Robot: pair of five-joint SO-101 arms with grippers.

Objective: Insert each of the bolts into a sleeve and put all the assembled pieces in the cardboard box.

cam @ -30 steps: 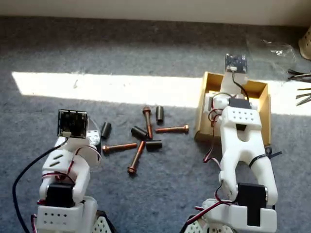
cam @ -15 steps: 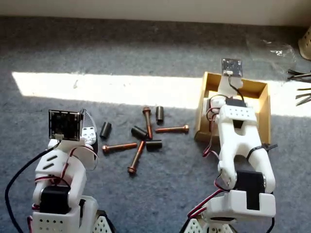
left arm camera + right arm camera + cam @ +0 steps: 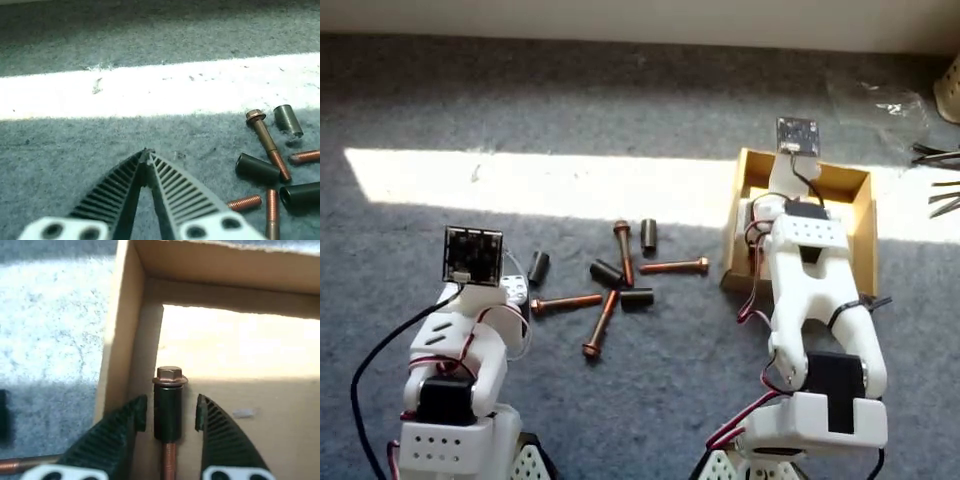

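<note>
**Four bolts loose, one sleeved bolt in the box**

Right gripper point(image 3: 171, 407): black ribbed fingers point(image 3: 131, 422) spread, straddling the assembled piece point(image 3: 168, 412) with a thin gap on each side, not clamped on it. The piece is a copper-coloured bolt with a hex flange head. A smooth black cylindrical sleeve sits up against the head, and threaded shank shows past the sleeve. It lies flat on the floor of the cardboard box point(image 3: 122, 330), parallel to one side wall and just beside it, near a corner. Box is plain brown card, open-topped, floor partly sunlit.

Left gripper point(image 3: 145, 155): jaws fully closed, tips meeting in a point, nothing held. Same ribbed black fingers on a white base. It sits over grey short-pile carpet point(image 3: 60, 150), with the loose parts off to one side.

High view: loose parts clustered on the carpet between the arms.
- far bolt point(image 3: 623, 252) lies lengthwise away from the arms
- box-side bolt point(image 3: 674, 266) has its head near the box wall
- left bolt point(image 3: 565, 302) lies crosswise
- slanted bolt point(image 3: 601, 322) lies just beside the left bolt's tip

Four empty sleeves, dark matte tubes:
- far sleeve point(image 3: 648, 234)
- middle sleeve point(image 3: 606, 272), just beside the far bolt
- near sleeve point(image 3: 637, 298)
- left sleeve point(image 3: 537, 267), near the left arm

Sunlit band point(image 3: 570, 185) crosses the carpet beyond the cluster.
</note>
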